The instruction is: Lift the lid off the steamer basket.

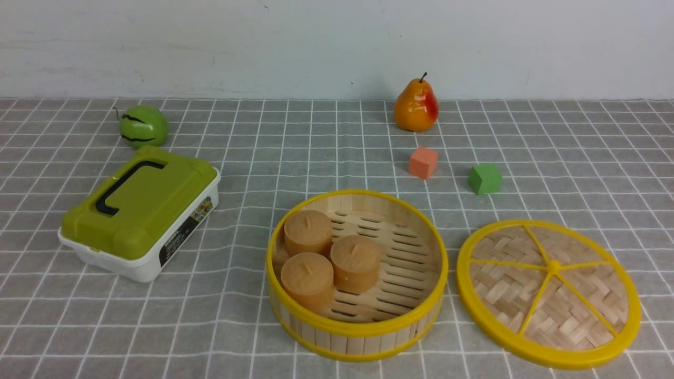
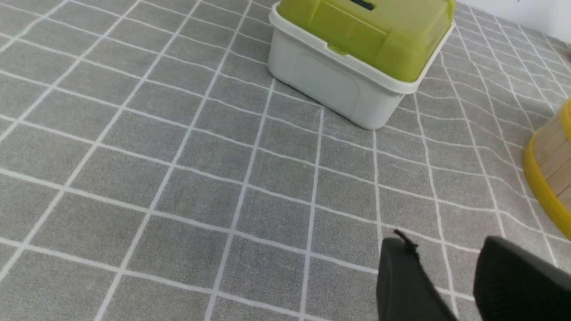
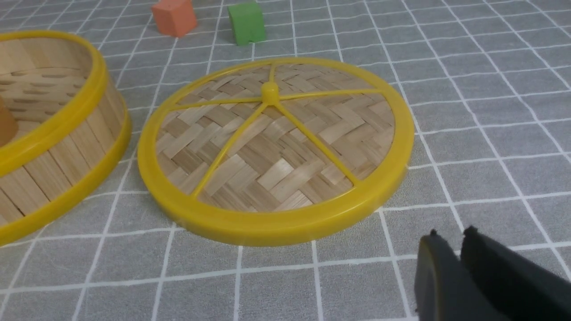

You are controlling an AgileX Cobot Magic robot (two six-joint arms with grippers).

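Box [image 1: 139, 210]: white, green top, dark handle; side label too small to read. Steamer basket [image 1: 357, 329]: pale slats, yellow rings, slotted floor, uncovered, holding three tan cylinders [image 1: 330, 260], centre of table [image 1: 52, 326]. Lid [image 1: 548, 292]: woven bamboo, yellow rim, five spokes, knob; flat on table just right of basket. Left hand [image 2: 446, 258]: narrowly parted, empty. Right hand [image 3: 448, 238]: nearly closed, empty.

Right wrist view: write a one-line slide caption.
Lid lies flat on the cloth beside the open steamer basket, with the right claw empty just off its rim.
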